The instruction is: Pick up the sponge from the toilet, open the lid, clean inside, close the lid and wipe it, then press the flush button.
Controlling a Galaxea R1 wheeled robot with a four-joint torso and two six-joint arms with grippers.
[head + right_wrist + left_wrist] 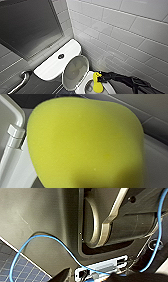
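Right pincer was clamped on the sponge, hanging over the open bowl of the toilet, with the lid raised at nine o'clock and the flush button beyond at ten. Risky: one hard scrub against the ceramic and that soft sponge could twist free into the bowl.

Black arm, blue cable across grey casing

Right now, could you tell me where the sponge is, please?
In the head view, the sponge is held by the right gripper over the toilet bowl, just right of the raised lid.
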